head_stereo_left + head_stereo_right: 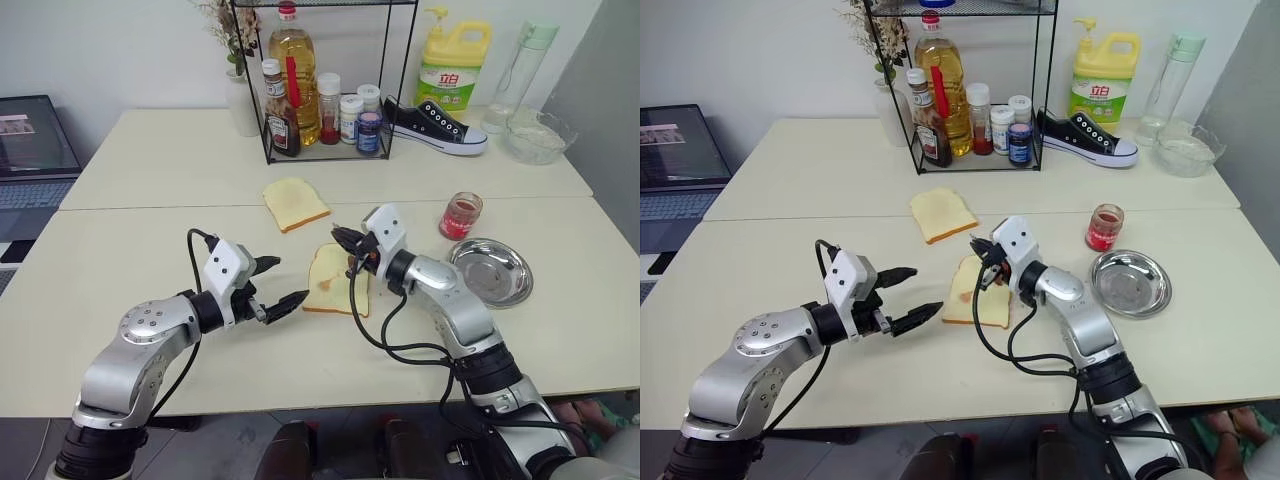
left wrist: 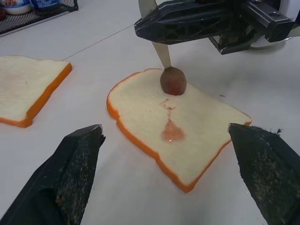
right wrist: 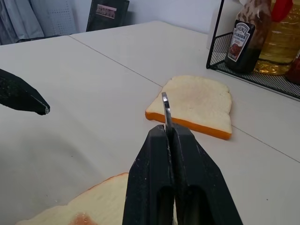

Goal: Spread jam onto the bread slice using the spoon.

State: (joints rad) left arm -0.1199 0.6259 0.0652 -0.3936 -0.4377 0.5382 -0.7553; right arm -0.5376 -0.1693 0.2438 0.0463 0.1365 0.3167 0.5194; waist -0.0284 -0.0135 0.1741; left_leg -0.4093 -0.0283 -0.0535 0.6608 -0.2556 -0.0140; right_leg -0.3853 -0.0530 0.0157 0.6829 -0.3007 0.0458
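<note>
Nearest the head camera, both arms reach out over the pale desk (image 1: pixel 120 260). On the left, the left pincer (image 1: pixel 276 285) hovers with its two fingers wide apart and nothing between them, pointing toward the bread slice (image 1: pixel 330 285) just beside it. From the right, the right pincer (image 1: pixel 345 240) is pressed together on the spoon's handle, its arm stretched roughly level across the slice with the wrist angled to the left. A small jar of jam (image 1: pixel 461 215) stands near the round steel dish (image 1: pixel 490 272) on the right, and a second, browner slice (image 1: pixel 294 202) lies farther back, before the wire rack of bottles. Seen from the left wrist, the open fingers frame the slice; the spoon (image 2: pixel 169 72) comes down from the clamped pincer with its reddish bowl touching the crumb near the rounded end, and a thin red trail and a small glossy patch of jam run toward the middle. Most of the face is bare, so I judge the spreading barely begun, with the smear to be worked outward to the crust. Seen from the right wrist, the black fingers close flat on the slim silver handle, with the browner slice and rack beyond.
</note>
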